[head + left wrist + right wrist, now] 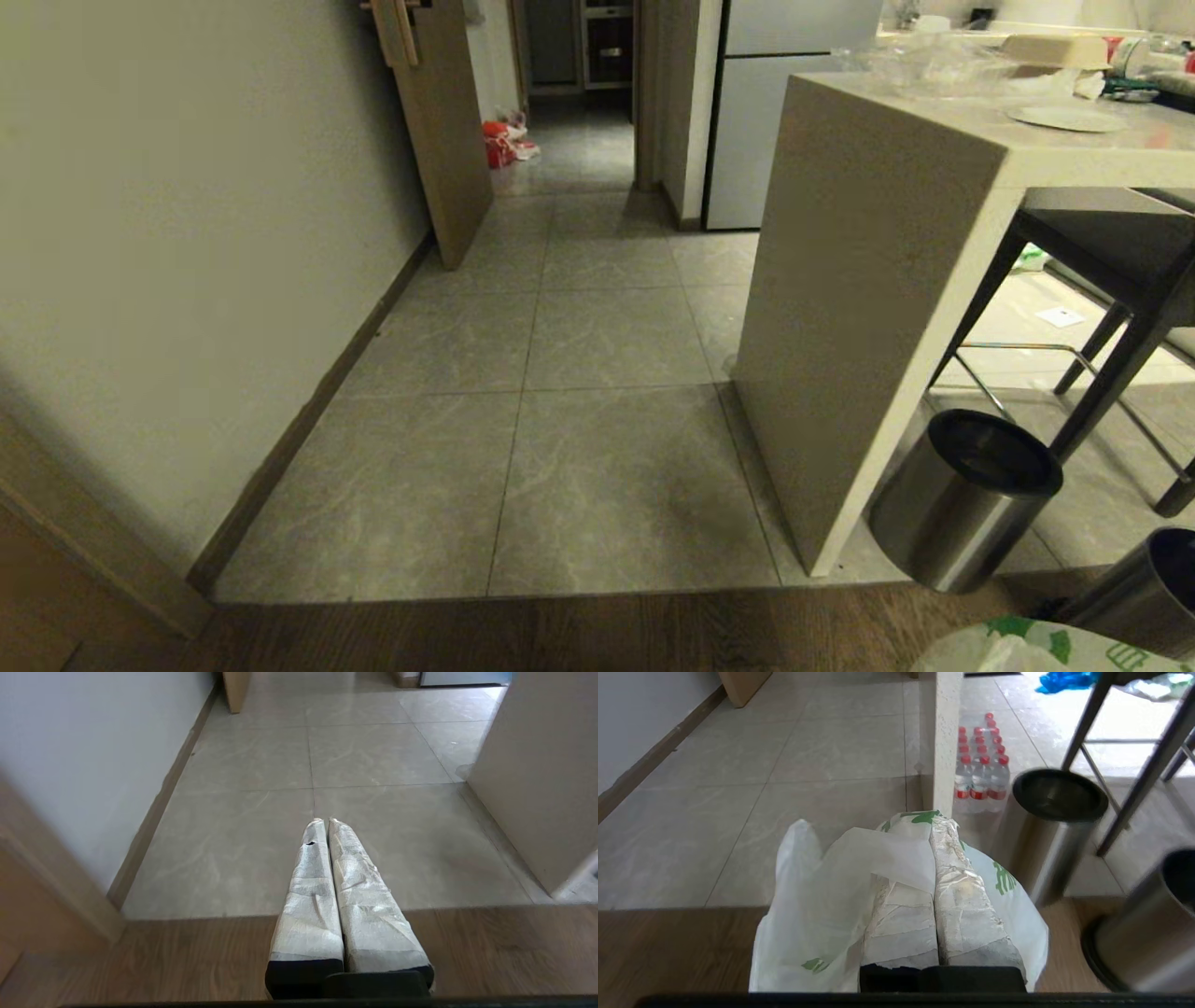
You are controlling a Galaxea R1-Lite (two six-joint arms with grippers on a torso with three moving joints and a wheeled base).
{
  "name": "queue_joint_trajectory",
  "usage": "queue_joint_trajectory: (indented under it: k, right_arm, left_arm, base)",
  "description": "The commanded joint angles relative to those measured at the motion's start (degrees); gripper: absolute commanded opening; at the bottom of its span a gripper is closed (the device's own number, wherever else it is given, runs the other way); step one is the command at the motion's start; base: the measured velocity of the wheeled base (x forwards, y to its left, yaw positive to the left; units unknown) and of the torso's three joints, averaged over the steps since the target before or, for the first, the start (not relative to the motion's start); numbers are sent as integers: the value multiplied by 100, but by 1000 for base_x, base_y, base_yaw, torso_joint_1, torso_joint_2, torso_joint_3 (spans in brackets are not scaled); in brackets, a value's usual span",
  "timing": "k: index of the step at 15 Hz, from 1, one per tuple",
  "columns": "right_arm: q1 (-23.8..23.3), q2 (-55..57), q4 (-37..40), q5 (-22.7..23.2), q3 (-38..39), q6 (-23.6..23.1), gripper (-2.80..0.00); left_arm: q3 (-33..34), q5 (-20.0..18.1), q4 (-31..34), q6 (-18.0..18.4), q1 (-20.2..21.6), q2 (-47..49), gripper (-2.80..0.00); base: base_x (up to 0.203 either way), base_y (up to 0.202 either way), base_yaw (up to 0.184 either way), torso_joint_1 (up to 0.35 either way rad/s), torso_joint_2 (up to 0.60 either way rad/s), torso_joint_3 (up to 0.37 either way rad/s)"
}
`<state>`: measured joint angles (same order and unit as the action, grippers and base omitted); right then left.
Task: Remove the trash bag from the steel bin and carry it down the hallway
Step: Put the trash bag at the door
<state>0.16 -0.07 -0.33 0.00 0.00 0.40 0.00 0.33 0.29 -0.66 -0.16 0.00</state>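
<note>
The trash bag (822, 905), thin white plastic with green print, drapes over my right gripper (930, 826), which is shut with a fold of the bag pinched between its taped fingers. The bag's top shows at the head view's lower right corner (1046, 649). A steel bin (966, 499) with a black rim stands by the counter's end, with no bag in it (1050, 826). A second, similar bin (1134, 588) stands closer on the right. My left gripper (324, 821) is shut and empty, held low over the floor. The hallway (579, 280) runs straight ahead.
A beige counter (868, 308) walls the right side, with dark stool legs (1111, 373) behind it. A pack of water bottles (980, 765) stands behind the counter's end. A brown door (448, 140) stands ajar on the left, with a red bag (499, 145) beyond it.
</note>
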Motion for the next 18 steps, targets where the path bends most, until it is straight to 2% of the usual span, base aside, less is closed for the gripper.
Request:
queue_joint_trajectory:
  k: [1,18]
  right_arm:
    - [2,-10,-2,0,18,4,-280]
    - [9,-10,-2,0,18,4,-280]
  left_arm:
    - [9,2,-3,-4,-2,0,-280]
    - [9,2,-3,-4,-2,0,-280]
  base:
    - [194,0,-2,-3,2,0]
    - [189,0,1,3,1,3]
